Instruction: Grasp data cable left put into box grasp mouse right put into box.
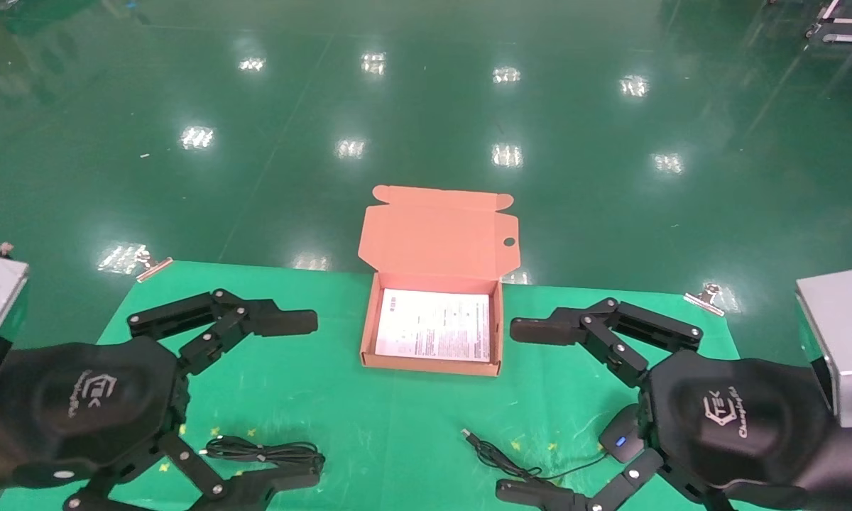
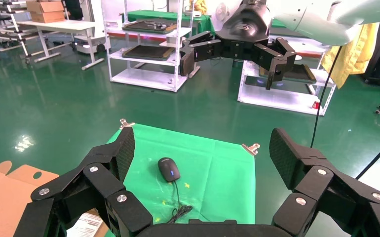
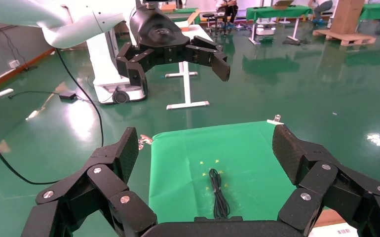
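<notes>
The salmon-orange box [image 1: 429, 366] stands open at the middle back of the green cloth, its lid [image 1: 437, 231] tipped back and a white printed sheet on its floor. The looped black data cable [image 1: 266, 451] [image 3: 217, 190] lies near the front left. My left gripper [image 1: 305, 401] [image 2: 203, 153] hovers open above it, holding nothing. The black mouse [image 1: 621, 436] [image 2: 169, 169] with its blue light sits at the front right, half hidden under my right gripper [image 1: 517, 410] [image 3: 205, 148]. That gripper is open and empty. The mouse cord [image 1: 497, 458] trails left.
The green cloth [image 1: 369, 419] is clipped at its far corners [image 1: 153, 268] [image 1: 706, 297], and beyond its edges is glossy green floor. White shelving racks [image 2: 148, 49] stand farther off in the left wrist view.
</notes>
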Controlling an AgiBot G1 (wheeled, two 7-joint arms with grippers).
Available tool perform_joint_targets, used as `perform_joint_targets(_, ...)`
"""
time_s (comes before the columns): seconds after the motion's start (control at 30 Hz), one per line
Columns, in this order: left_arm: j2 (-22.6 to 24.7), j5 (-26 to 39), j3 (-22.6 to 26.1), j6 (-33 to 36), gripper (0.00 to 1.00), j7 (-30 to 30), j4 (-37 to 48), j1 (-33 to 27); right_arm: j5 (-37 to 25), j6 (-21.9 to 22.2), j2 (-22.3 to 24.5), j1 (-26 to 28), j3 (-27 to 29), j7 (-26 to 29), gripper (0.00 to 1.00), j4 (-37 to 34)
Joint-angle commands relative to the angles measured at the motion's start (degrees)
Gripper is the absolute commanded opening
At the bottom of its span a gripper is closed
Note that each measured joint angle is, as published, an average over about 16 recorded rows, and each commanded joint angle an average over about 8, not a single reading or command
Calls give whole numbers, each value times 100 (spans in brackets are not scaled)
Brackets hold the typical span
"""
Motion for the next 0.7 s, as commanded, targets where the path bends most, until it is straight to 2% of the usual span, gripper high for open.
perform_joint_targets(0.03,0,0,0,0,100,0,0,0,0,0,0,0,0,0,100,0)
perform_joint_targets(0.7,-19,83,38,34,100,-6,-13,-35,-75,22,32,7,-1,-42,100,21)
